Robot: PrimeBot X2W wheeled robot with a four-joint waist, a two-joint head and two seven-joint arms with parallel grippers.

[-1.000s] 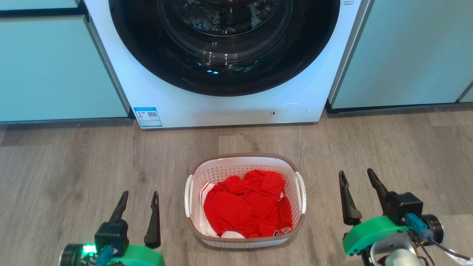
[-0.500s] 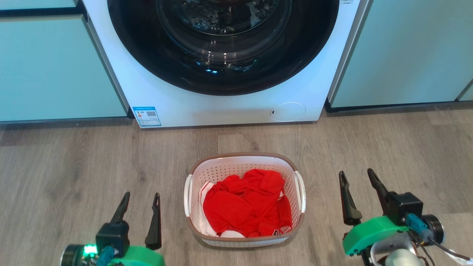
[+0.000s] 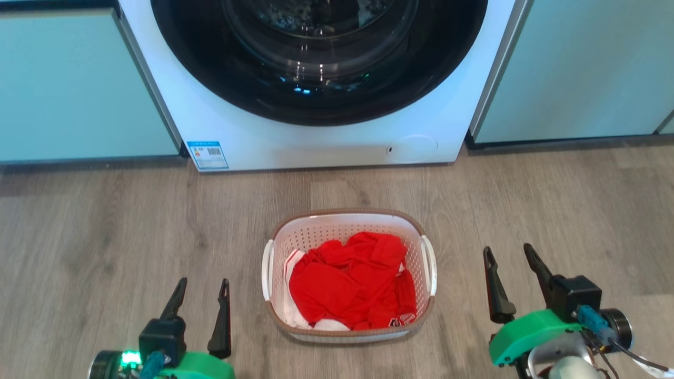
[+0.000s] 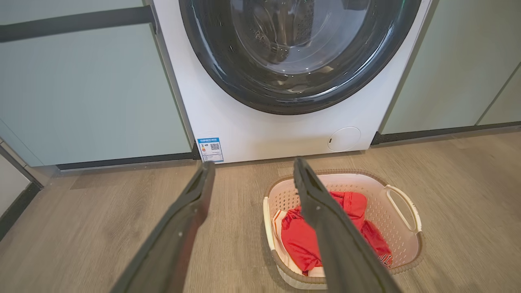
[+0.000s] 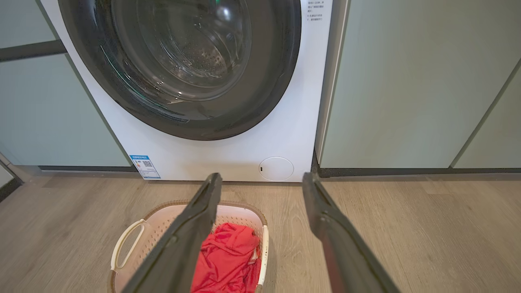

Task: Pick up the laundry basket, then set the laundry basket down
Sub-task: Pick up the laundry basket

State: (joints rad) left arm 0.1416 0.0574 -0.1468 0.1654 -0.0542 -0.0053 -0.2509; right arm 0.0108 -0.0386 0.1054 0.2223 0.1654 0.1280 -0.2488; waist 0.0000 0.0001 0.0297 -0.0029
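Note:
The laundry basket [image 3: 337, 234] is white with perforated walls, a brown woven-look rim and two white side handles. It stands on the wood floor in front of the washer and holds red clothes [image 3: 353, 284]. My left gripper [image 3: 204, 281] is open and sits left of the basket, apart from its left handle. My right gripper [image 3: 507, 247] is open and holds nothing, to the right of the basket and clear of it. In the left wrist view the basket [image 4: 358, 174] lies right of the open left gripper [image 4: 254, 162]. In the right wrist view the basket [image 5: 238, 213] lies lower left of the open right gripper [image 5: 262, 175].
A white front-loading washer [image 3: 316, 142] with a dark round door stands just behind the basket. Pale green cabinets flank it on the left [image 3: 79, 89] and on the right [image 3: 579, 68]. Bare wood floor [image 3: 105, 226] lies on both sides of the basket.
The whole head view has shifted a little, so the camera moved. The basket keeps its place before the washer, and both grippers stay open beside it.

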